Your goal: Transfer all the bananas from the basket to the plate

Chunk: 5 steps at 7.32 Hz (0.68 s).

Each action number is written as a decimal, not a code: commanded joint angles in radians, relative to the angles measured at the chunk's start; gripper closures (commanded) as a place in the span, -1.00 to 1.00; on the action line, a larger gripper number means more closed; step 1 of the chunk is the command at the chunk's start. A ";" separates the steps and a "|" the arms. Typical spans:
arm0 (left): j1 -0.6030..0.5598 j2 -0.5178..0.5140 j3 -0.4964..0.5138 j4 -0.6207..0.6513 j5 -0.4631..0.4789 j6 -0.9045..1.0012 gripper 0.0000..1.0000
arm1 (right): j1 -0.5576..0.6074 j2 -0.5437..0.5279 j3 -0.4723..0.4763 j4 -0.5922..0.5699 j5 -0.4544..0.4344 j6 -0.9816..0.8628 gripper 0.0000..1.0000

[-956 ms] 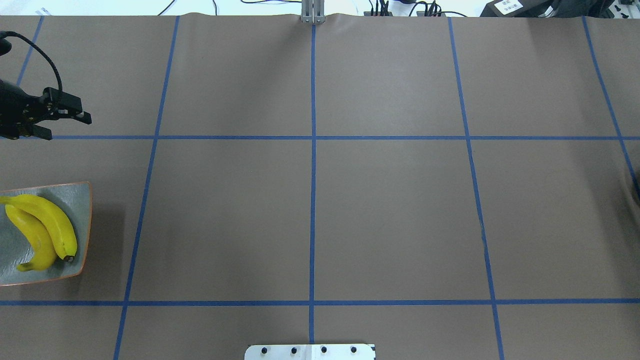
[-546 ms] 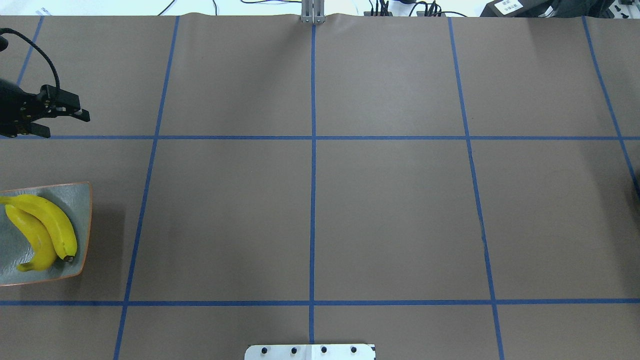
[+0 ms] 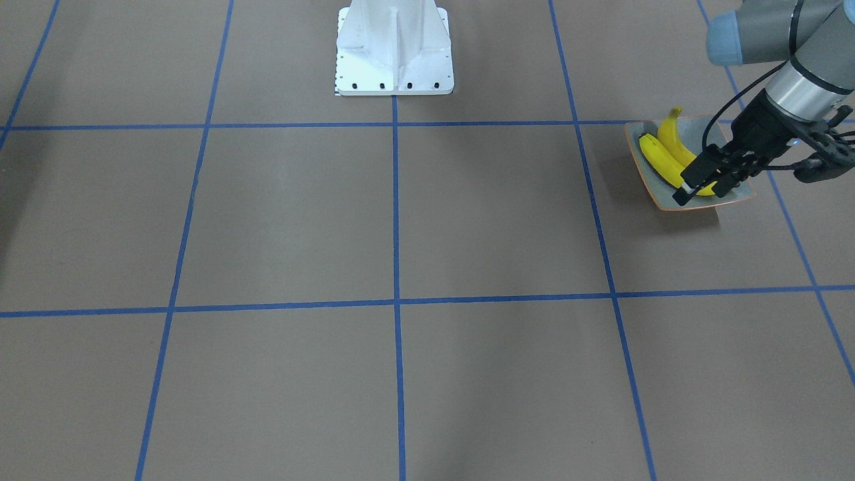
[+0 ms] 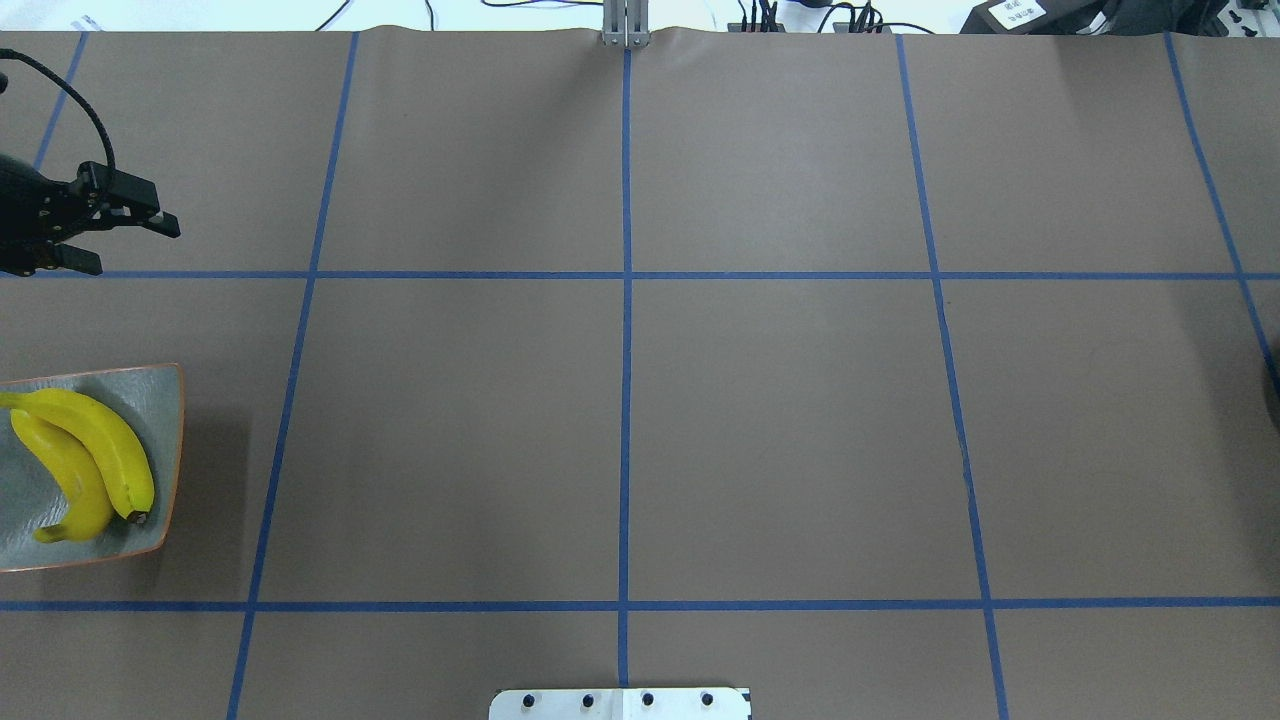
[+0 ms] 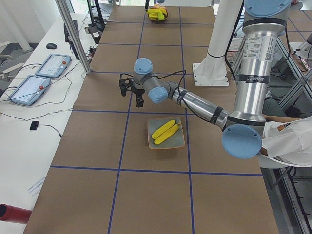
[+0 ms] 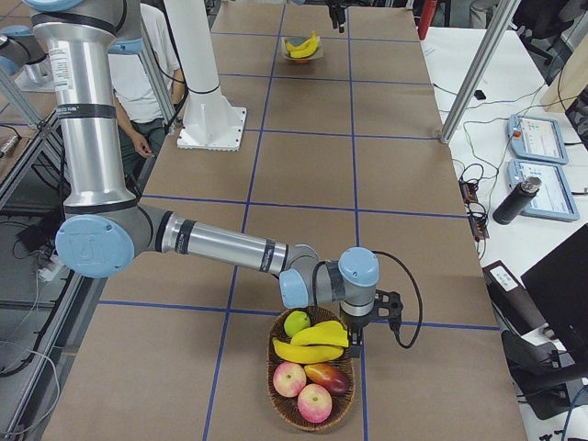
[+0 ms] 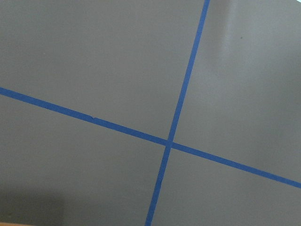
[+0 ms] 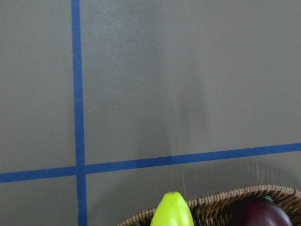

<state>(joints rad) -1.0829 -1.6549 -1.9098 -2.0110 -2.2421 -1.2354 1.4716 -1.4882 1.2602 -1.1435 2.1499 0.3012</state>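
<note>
Lying side by side, two bananas (image 4: 110, 440) are seen on the plate (image 4: 160, 400) at the left end of the bench (image 4: 640, 420). The left hand (image 4: 133, 248) is held above the bench beyond the plate, its fingers spread wide, with nothing gripped. Two bananas are left in the basket (image 6: 312, 428), and the right hand (image 6: 355, 344) is poised just above it. That hand is open.

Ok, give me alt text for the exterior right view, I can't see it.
The near right gripper sits at the rim of a wicker basket, by two bananas lying on other fruit. Far down the table, a plate holds two more bananas.
</note>
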 commanded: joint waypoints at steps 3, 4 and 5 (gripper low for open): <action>-0.002 0.007 -0.021 0.000 -0.001 -0.018 -1.00 | -0.045 0.006 -0.010 0.001 0.034 0.050 -0.98; -0.002 0.003 -0.023 0.000 -0.001 -0.054 -1.00 | -0.046 -0.003 -0.007 0.002 0.042 0.046 -0.97; 0.000 0.000 -0.026 0.000 -0.002 -0.077 -1.00 | -0.045 -0.018 -0.011 0.004 0.041 0.014 -0.94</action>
<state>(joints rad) -1.0844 -1.6516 -1.9324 -2.0111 -2.2430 -1.2819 1.4294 -1.4914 1.2504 -1.1417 2.1849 0.3376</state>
